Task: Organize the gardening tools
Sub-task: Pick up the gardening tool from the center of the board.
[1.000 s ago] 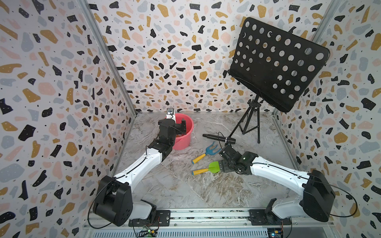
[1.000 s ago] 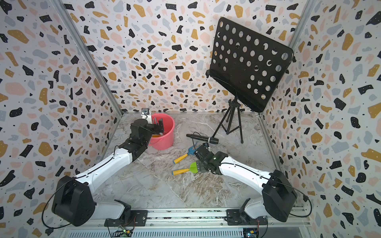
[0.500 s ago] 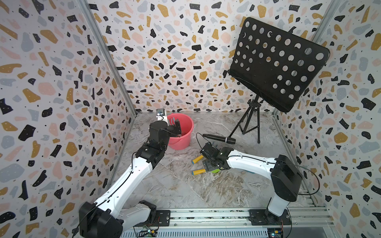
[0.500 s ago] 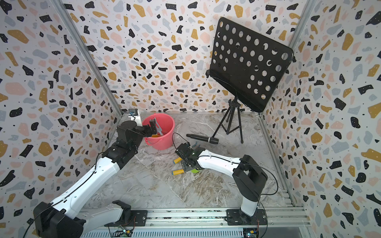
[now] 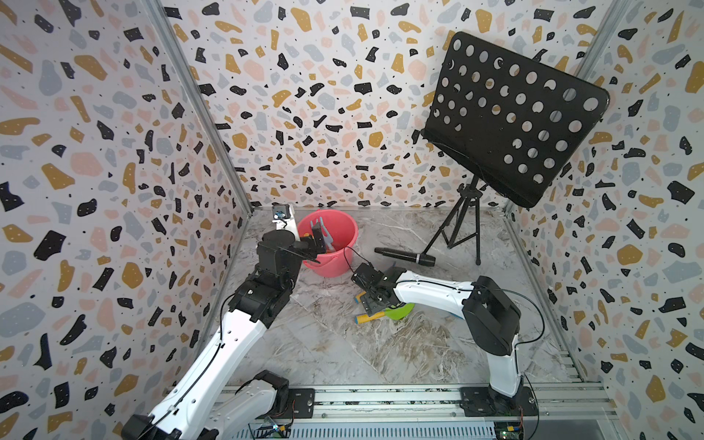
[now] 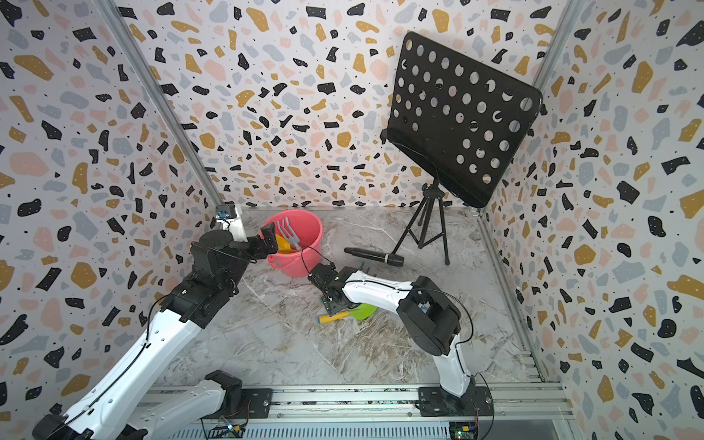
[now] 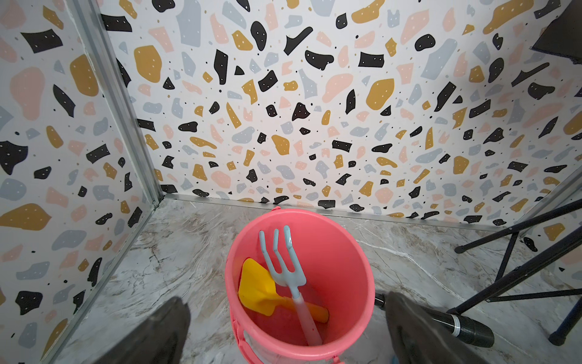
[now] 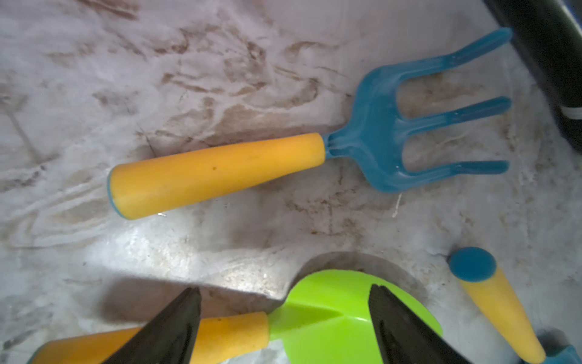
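I've got the left claw spread wide and holding nothing, poised at the near rim of the pink bucket, which stands by the bench's back-left corner. Two tools are in the bucket: the rake leans upright with its tines up, and the yellow shovel lies behind its shaft. The right claw is released too. It is low over the middle of the bench, its fingers set either side of the green trowel where blade meets handle — I can't tell whether they touch it. Just beyond the trowel a blue fork lies flat, apart from it. A third tool shows only its yellow handle with a blue end cap, so I can't tell its head. The microphone lies between the bucket and the music stand — that stand sits toward the back-right corner.
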